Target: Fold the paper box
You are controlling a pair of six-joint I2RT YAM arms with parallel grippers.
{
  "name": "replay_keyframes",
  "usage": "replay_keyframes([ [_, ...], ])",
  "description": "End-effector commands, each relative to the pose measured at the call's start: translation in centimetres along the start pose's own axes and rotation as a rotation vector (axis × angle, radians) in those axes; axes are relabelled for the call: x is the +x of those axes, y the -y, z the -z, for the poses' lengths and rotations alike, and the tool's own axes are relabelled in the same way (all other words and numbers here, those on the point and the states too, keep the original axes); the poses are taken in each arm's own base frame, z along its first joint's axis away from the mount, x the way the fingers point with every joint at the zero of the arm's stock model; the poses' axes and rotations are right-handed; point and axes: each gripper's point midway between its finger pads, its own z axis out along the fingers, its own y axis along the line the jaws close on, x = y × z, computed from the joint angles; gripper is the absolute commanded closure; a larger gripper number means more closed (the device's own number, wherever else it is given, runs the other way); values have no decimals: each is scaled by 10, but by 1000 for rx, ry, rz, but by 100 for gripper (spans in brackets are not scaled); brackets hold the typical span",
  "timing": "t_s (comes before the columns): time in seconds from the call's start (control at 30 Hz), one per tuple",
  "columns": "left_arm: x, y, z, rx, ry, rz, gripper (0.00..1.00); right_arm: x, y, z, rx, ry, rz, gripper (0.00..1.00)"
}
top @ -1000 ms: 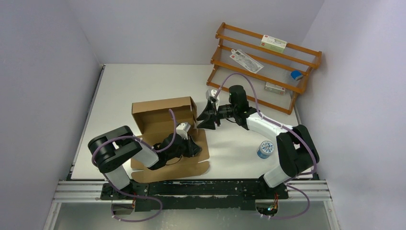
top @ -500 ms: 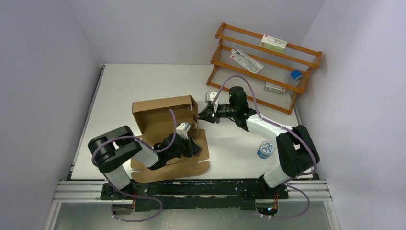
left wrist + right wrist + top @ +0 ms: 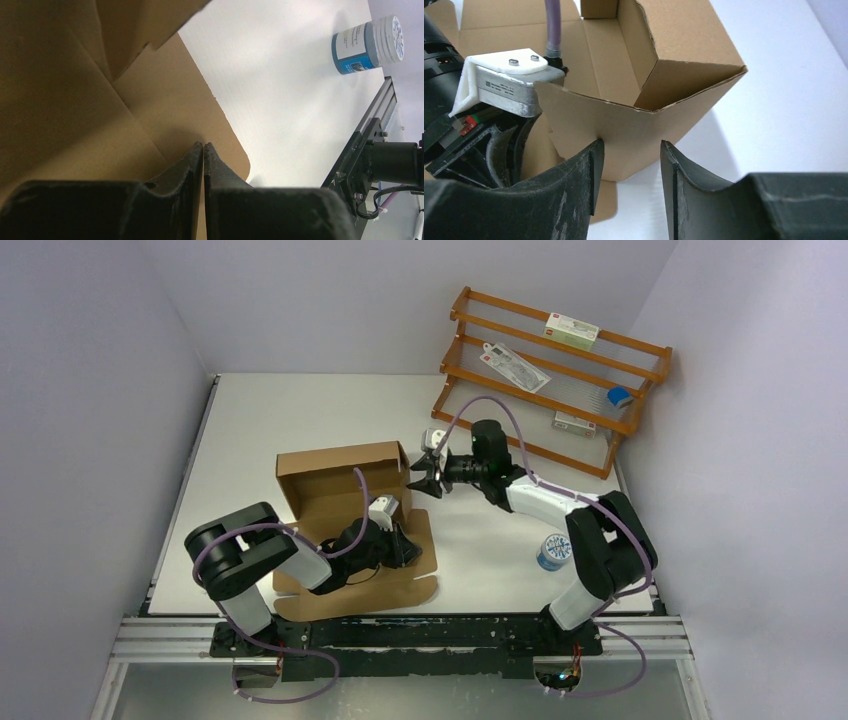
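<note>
Though only half raised, sits left of centre on the smooth white counter (image 3: 290,410) as one brown corrugated paper box (image 3: 340,485), walls upright, rounded front flap flat. Shows left hand (image 3: 203,146) pinched closed on that flap, right hand (image 3: 629,145) parted just beside a corner.

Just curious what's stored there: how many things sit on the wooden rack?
4: white carton on the top shelf, flat packet below it, blue item at right, second carton lowest; more may be hidden.

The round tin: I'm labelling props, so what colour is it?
The tin is blue with a white label and lid; clearest in the left wrist view.
</note>
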Motion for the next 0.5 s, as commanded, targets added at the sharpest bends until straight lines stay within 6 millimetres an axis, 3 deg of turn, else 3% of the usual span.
replay_keyframes([
  [0.0, 0, 6, -3, 31, -1, -29, 88, -7, -4, -17, -21, 22, 15, 50],
  [0.3, 0, 9, -2, 48, -3, -36, 88, -3, 4, -36, 104, 72, -71, 49],
  [0.47, -1, 11, 0, 54, 9, -31, 88, 4, -4, -45, 86, 85, -112, 48],
])
